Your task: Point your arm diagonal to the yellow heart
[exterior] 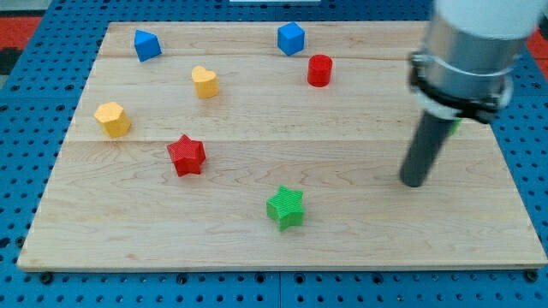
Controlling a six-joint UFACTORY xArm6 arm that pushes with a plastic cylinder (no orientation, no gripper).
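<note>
The yellow heart lies on the wooden board at the upper left of centre. My tip touches the board at the view's right, far from the heart, to its lower right. The nearest fully visible blocks to my tip are the green star to its left and the red cylinder up and to the left. A small green block shows partly behind the rod's housing.
A yellow pentagon-like block sits at the left. A red star lies below the heart. Two blue blocks sit near the top edge, one at the left and one at the centre. Blue pegboard surrounds the board.
</note>
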